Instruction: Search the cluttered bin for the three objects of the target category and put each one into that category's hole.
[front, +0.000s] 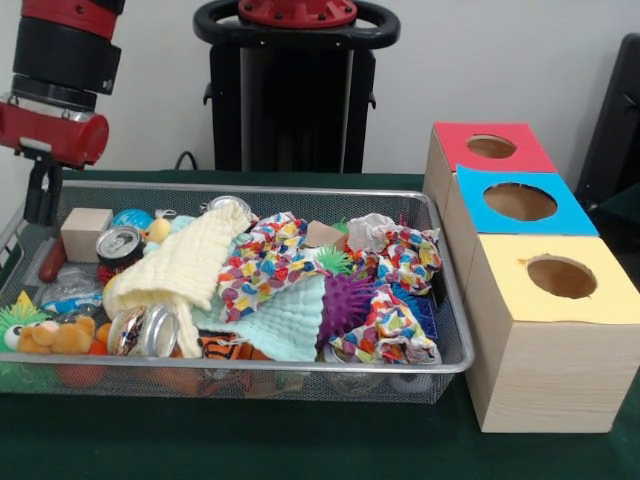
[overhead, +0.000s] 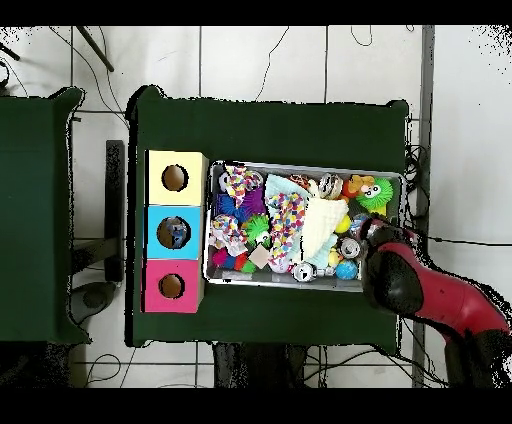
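Nearest you on the green worktop, the wire-mesh bin sits full of clutter. Along its front edge you see an orange plush toy at the left, two silver cans lying on their sides, a tiger-striped item and a purple spiky ball. A pale yellow cloth drapes across the middle, with a multicoloured spotted cloth beside it. Further back, an upright can stands just beside a wooden block.

To the right of the bin, three wooden boxes stand in a row, each with a round hole in its coloured top: the yellow box closest, then the blue box, then the red box. From overhead, something lies inside the blue box's hole; you cannot tell what.

At the bin's far left corner, the gripper hangs over the rim; you cannot tell whether it is released or clenched.
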